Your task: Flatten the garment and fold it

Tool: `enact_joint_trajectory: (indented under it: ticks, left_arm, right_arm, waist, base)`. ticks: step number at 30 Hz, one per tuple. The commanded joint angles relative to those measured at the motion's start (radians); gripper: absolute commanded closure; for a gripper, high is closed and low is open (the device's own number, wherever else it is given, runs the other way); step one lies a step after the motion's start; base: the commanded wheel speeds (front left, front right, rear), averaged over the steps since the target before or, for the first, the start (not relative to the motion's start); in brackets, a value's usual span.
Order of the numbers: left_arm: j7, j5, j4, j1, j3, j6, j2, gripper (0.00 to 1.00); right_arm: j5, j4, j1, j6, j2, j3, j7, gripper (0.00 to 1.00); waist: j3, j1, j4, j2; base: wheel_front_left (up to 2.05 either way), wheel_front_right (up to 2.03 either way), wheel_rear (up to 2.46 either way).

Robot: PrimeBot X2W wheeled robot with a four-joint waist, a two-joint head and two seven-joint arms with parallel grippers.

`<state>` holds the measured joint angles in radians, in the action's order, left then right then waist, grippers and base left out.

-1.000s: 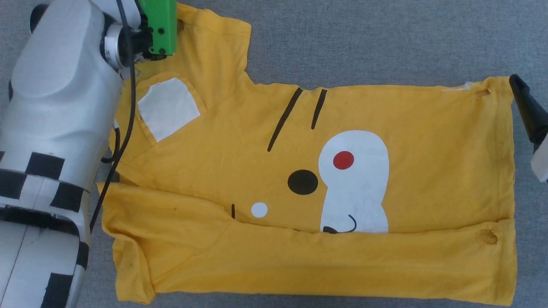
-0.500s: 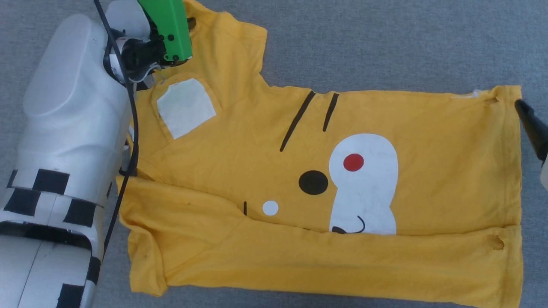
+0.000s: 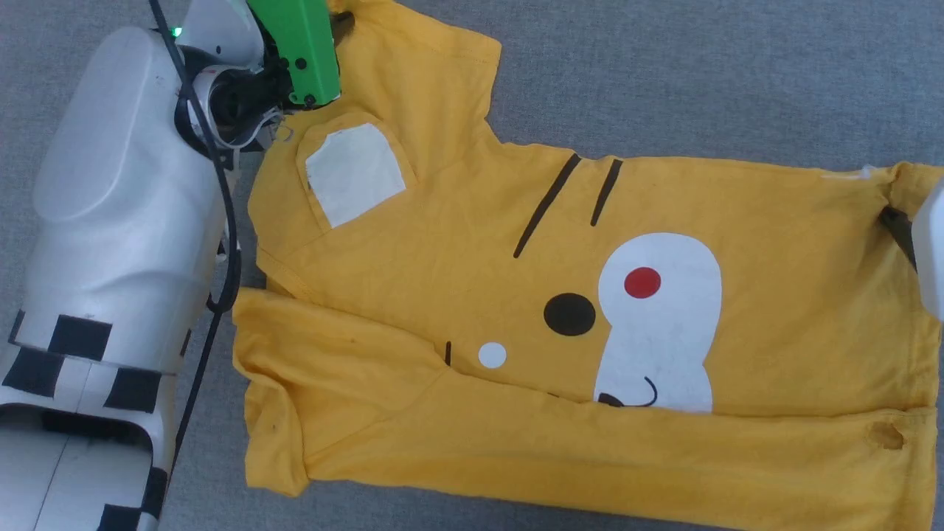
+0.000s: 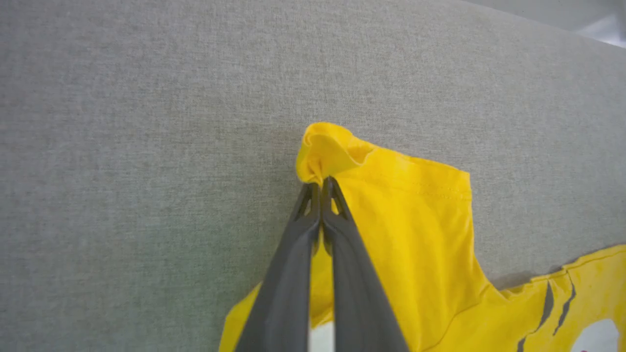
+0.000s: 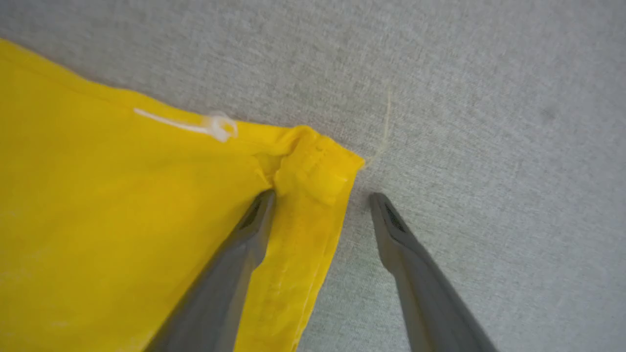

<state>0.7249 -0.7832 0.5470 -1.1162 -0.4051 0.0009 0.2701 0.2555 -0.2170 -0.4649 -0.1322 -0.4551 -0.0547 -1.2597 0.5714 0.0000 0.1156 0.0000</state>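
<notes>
I have the garment [image 3: 413, 243] lying sideways on the grey cloth-covered surface [image 3: 664, 74], collar end to the left and hem to the right, printed face up. Its near long edge is folded up over the body, so the yellow strip covers the bottom of the white muzzle [image 3: 664, 324]. The white ear patch [image 3: 355, 173] sits on the far-left part, just beside the green housing [image 3: 302, 44] at my left wrist. The pale left forearm [image 3: 125, 221] and its black cable [image 3: 221, 192] run along the garment's left end. My left gripper [image 4: 320, 183] is at the far-left sleeve. Its two dark fingers are pressed together with no gap, and they pinch the tip of that sleeve, which bunches into a small yellow knot just past the fingertips. The rest of the sleeve slopes away to the right of the fingers. My right gripper [image 5: 322, 196] is at the far-right hem corner with its jaws spread wide and nothing clamped. One finger [image 5: 234, 254] lies on the yellow cloth just inside the hem and the other is over bare grey surface just beyond it, so the hem edge runs between them. The corner itself is turned over in a small fold ahead of the fingertips. A white thread [image 5: 195, 124] lies along the far edge near that corner, and a small ragged hole [image 3: 885, 436] shows in the folded strip at the near right.
</notes>
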Motion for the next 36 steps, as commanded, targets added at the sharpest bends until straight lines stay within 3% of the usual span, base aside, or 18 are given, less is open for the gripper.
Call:
enact_joint_trajectory:
  ticks: [1, 2, 3, 14, 20, 27, 36]
  left_arm:
    - [0.001, -0.008, -0.026, 0.024, 0.005, 0.009, 0.011, 1.00]
    - [-0.004, -0.010, -0.033, 0.027, 0.008, 0.008, 0.013, 1.00]
    - [-0.010, -0.014, -0.039, 0.031, 0.013, 0.008, 0.013, 1.00]
    - [-0.084, -0.061, -0.152, 0.138, 0.076, -0.021, 0.071, 1.00]
    - [-0.086, -0.089, -0.252, 0.286, 0.091, -0.008, 0.103, 1.00]
    - [-0.102, -0.132, -0.376, 0.508, 0.133, 0.040, 0.139, 1.00]
    - [-0.154, -0.183, -0.542, 0.776, 0.214, 0.123, 0.156, 1.00]
  right_arm:
    - [0.010, 0.044, -0.004, 0.002, 0.001, 0.006, -0.020, 0.38]
    - [0.013, 0.047, -0.006, 0.002, 0.005, 0.002, -0.016, 0.38]
    - [0.013, 0.047, -0.010, 0.002, 0.008, -0.002, -0.007, 1.00]
    - [0.032, 0.082, -0.014, 0.002, 0.068, -0.046, 0.184, 1.00]
    - [0.058, 0.109, 0.063, 0.002, 0.092, -0.057, 0.243, 1.00]
    - [0.068, 0.161, 0.191, 0.002, 0.128, -0.111, 0.304, 1.00]
    - [0.062, 0.202, 0.306, 0.002, 0.180, -0.142, 0.369, 1.00]
  waist:
    - [0.009, 0.0000, 0.006, 0.0000]
    - [0.009, 0.0000, 0.006, 0.0000]
    - [0.007, 0.0000, 0.005, 0.0000]
    - [-0.158, 0.0000, -0.026, 0.0000]
    - [-0.286, 0.0000, -0.027, 0.0000]
    - [-0.398, 0.0000, -0.033, 0.0000]
    - [-0.460, 0.0000, -0.051, 0.0000]
  base:
    - [0.00, 0.00, 0.00]
    - [0.00, 0.00, 0.00]
    - [0.00, 0.00, 0.00]
    - [0.00, 0.00, 0.00]
    - [0.00, 0.00, 0.00]
    - [0.00, 0.00, 0.00]
    - [0.00, 0.00, 0.00]
